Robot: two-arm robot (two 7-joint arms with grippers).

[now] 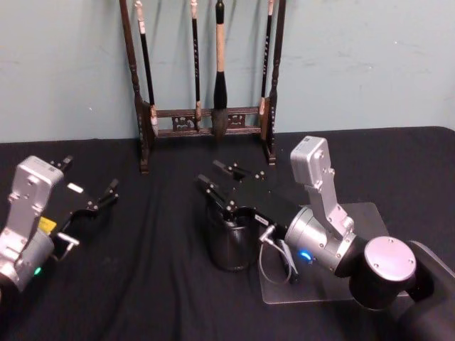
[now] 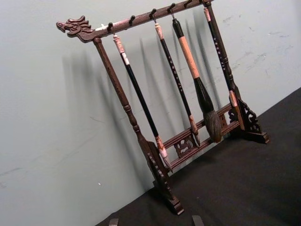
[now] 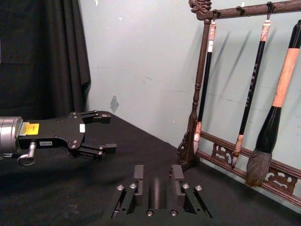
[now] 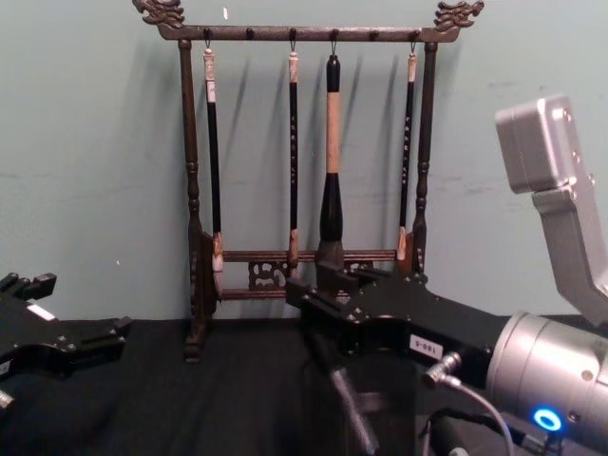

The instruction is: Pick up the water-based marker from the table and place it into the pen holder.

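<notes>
The right gripper (image 1: pixel 213 174) is hovering just above the pen holder (image 1: pixel 231 245), its fingers (image 3: pixel 138 175) partly open and opening, with the marker's dark upper end still between them. In the chest view a slim dark stick is leaning down and away from under this gripper (image 4: pixel 313 285); it is probably the water-based marker (image 4: pixel 342 399) resting inside the mesh cup, though the mesh is too faint there to be sure. The right arm is reaching in from the 4 o'clock side of the holder, passing over a clear flat sheet (image 1: pixel 370 213) lying just beside the holder at its 3 o'clock.

The left gripper (image 1: pixel 89 177) is waiting at the holder's 9 o'clock, well apart from it, above the black cloth (image 1: pixel 163 284), its fingers spread wide and gripping nothing. The right wrist view is showing it (image 3: pixel 101 132) side-on, open-handed in the same way.

At the holder's 12 o'clock, against the pale wall, the wooden brush rack (image 1: pixel 206 121) is standing upright with four brushes (image 4: pixel 331 171) hanging from its top bar.
</notes>
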